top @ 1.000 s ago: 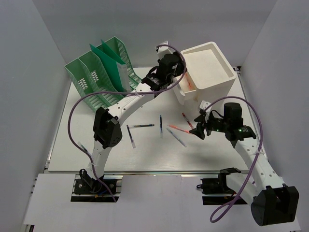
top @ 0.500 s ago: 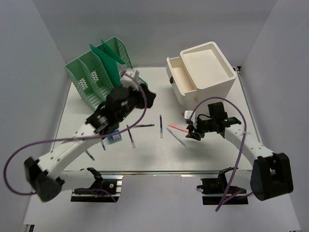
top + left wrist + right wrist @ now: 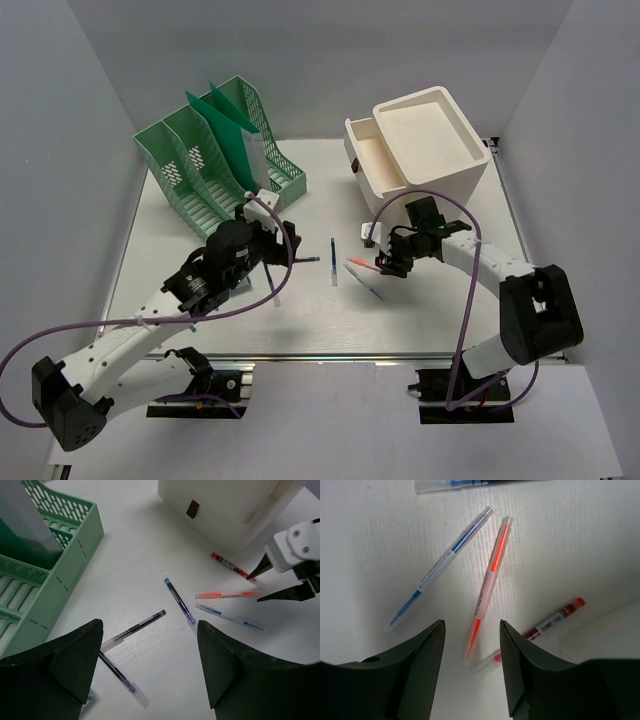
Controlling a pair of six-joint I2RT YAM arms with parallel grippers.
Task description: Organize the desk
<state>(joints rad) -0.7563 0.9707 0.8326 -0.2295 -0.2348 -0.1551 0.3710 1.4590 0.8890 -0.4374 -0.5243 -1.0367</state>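
Note:
On the white desk (image 3: 440, 320) lie several loose pens. My right gripper (image 3: 388, 265) hovers low and open over the orange pen (image 3: 492, 575), its two tips (image 3: 471, 624) either side of the pen's end without touching it. A pale blue pen (image 3: 440, 570) lies just left of it and a red pen (image 3: 552, 622) just right. My left gripper (image 3: 150, 625) stands wide open and empty above a black pen (image 3: 135, 627) and a purple pen (image 3: 120, 672). A dark blue pen (image 3: 179, 600) lies farther ahead. The left wrist view also shows the right gripper (image 3: 253, 589).
A green file organizer (image 3: 215, 150) stands at the back left, close to my left arm. The white drawer box (image 3: 440, 130) sits at the back right with its drawer (image 3: 375, 165) pulled out. Pale grey walls close in the desk on three sides.
My left arm has swung away from the drawer box to the desk's left middle and its jaws have widened. My right gripper has moved left, onto the end of the orange pen.

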